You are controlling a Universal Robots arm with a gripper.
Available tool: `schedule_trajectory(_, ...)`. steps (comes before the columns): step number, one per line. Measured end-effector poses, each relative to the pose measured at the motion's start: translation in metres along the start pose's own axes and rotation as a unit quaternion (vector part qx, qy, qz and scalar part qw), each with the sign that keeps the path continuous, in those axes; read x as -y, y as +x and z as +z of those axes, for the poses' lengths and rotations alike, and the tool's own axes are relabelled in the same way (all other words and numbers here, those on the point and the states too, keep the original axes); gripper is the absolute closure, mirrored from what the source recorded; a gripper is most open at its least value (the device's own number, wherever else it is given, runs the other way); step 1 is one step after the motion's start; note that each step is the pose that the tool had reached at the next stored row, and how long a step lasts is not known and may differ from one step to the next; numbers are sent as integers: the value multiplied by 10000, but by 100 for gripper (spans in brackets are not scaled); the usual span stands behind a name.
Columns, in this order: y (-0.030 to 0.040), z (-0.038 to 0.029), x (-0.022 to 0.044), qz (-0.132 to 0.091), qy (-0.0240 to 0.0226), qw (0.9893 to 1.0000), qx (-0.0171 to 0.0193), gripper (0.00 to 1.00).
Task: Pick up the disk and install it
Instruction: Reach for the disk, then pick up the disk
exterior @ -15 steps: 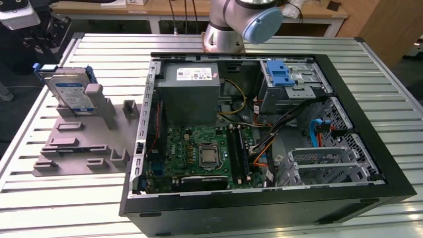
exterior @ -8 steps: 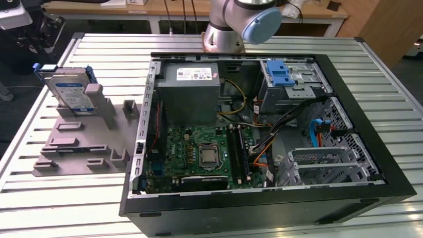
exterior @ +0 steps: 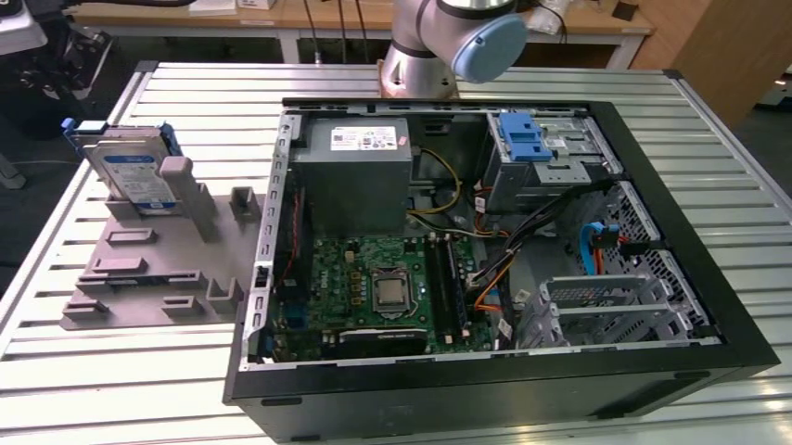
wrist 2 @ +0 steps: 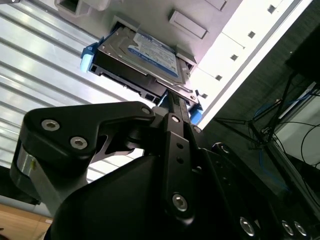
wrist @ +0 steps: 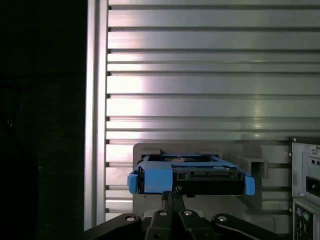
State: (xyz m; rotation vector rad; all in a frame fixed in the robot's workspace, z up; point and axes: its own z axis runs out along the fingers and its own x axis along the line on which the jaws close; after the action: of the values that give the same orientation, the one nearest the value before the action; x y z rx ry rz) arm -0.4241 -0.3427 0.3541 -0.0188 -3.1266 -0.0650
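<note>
Gripper (wrist: 172,195): black fingers drawn together, nothing seen between them. In both wrist views the tips (wrist 2: 176,106) point at the narrow edge of the disk (wrist: 192,175), off that edge's middle, towards one end. Contact or a gap: cannot tell.

Disk (wrist 2: 145,55): labelled face visible in the second wrist view, with a blue rail frame (wrist: 155,180) round its edges. It stands on edge in a slot of the grey holder (wrist: 150,150). In the exterior view the disk (exterior: 134,171) is upright at the far end of that holder (exterior: 148,269), on the exterior view's left.

Holder lies on the ribbed metal table (exterior: 124,389), just beside the open computer case (exterior: 495,394). Inside the case: grey metal box (exterior: 359,171), green board (exterior: 371,287), blue latch piece (exterior: 526,139) at the drive bay. Arm's joint (exterior: 446,37) sits beyond the case's far wall.
</note>
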Motion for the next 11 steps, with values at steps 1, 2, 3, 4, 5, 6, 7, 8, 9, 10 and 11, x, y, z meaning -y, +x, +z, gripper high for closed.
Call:
schedule_trajectory(1, 1, 0, 0, 0, 0, 10000, 0, 89)
schedule_trajectory(2, 3, 0, 0, 0, 0, 10000, 0, 89)
schedule_trajectory(3, 5, 0, 0, 0, 0, 10000, 0, 89)
schedule_trajectory(4, 13, 0, 0, 1, 0, 10000, 0, 89)
schedule_trajectory(5, 20, 0, 0, 0, 0, 10000, 0, 89)
schedule_trajectory(6, 22, 0, 0, 0, 0, 10000, 0, 89)
schedule_trajectory(7, 23, 0, 0, 0, 0, 10000, 0, 89)
schedule_trajectory(8, 24, 0, 0, 0, 0, 10000, 0, 89)
schedule_trajectory(9, 26, 1, 0, 0, 0, 10000, 0, 89)
schedule_trajectory(10, 27, 1, 0, 0, 0, 10000, 0, 89)
schedule_trajectory(11, 29, 0, 0, 0, 0, 10000, 0, 89)
